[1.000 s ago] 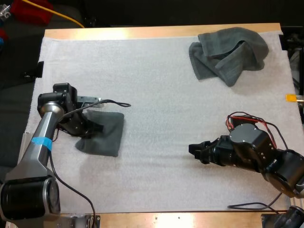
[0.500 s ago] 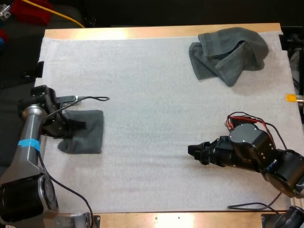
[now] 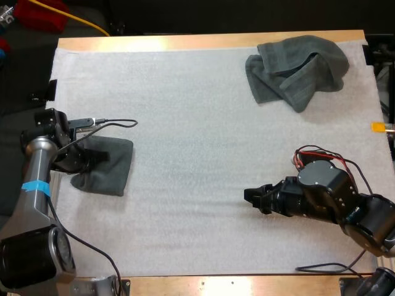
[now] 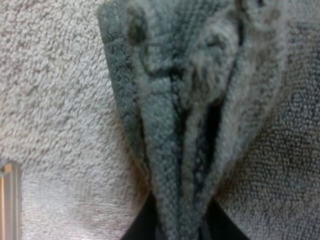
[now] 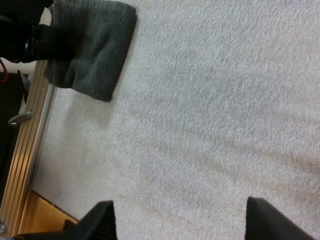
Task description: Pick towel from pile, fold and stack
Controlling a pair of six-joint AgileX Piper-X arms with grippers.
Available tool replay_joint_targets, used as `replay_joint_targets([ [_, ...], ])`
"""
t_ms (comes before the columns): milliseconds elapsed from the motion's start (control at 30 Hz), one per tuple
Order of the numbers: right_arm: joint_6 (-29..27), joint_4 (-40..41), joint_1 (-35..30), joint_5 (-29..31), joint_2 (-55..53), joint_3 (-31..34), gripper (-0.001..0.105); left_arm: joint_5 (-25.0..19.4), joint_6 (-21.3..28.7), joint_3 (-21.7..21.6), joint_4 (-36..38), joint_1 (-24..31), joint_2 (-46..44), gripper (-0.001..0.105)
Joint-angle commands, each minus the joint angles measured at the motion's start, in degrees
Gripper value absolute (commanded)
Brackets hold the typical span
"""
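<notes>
right gripper (image 3: 254, 198), nearest: over the bare white mat (image 3: 197, 246) toward the near right, with its fingers (image 5: 100, 222) wide apart and holding nothing. left gripper (image 3: 94, 158), at the mat's left edge, midway across the desk (image 3: 185, 42): its fingers are clamped from both sides on the layered edge of the folded towel (image 3: 111, 165), which lies on the mat. crumpled towel (image 3: 296, 69): heaped at the mat's far right corner, well apart from both grippers.

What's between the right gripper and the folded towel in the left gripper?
Only bare white mat lies between the right gripper and the folded towel; the high view and the right wrist view both show it.
</notes>
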Motion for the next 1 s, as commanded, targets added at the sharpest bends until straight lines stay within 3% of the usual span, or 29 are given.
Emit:
replay_joint_targets([
  [0,-0.10,-0.11,0.09,-0.57,-0.38,-0.13,0.054,-2.09,-0.81,-0.38,0.28,-0.03,-0.60,0.007],
  [100,-0.10,-0.11,0.09,-0.57,-0.38,-0.13,0.054,-4.77,-1.06,-0.38,0.62,-0.03,-0.60,0.022],
  [300,-0.10,-0.11,0.09,-0.57,-0.38,-0.13,0.054,-4.73,-1.05,-0.38,1.05,-0.03,-0.60,0.060],
  [333,-0.10,-0.11,0.09,-0.57,-0.38,-0.13,0.054,-4.73,-1.49,-0.38,1.16,-0.03,-0.60,0.062],
  [400,-0.10,-0.11,0.09,-0.57,-0.38,-0.13,0.054,-5.08,-3.97,-0.38,1.23,-0.03,-0.87,0.062],
  [500,-0.10,-0.11,0.09,-0.57,-0.38,-0.13,0.054,-8.86,-3.84,-0.73,0.99,-0.03,-2.71,0.054],
  [600,-0.10,-0.11,0.09,-0.57,-0.38,-0.13,0.054,-9.90,-3.84,-2.21,0.92,-0.03,-5.01,0.054],
  [733,-0.46,-0.11,0.09,-0.57,-0.38,-0.13,0.054,-9.69,-3.84,-3.87,1.82,-0.04,-8.16,0.054],
  [967,-0.89,-0.11,0.09,-0.57,-0.38,-0.13,0.054,-4.79,-3.69,-4.17,2.78,-2.35,-14.76,0.054],
])
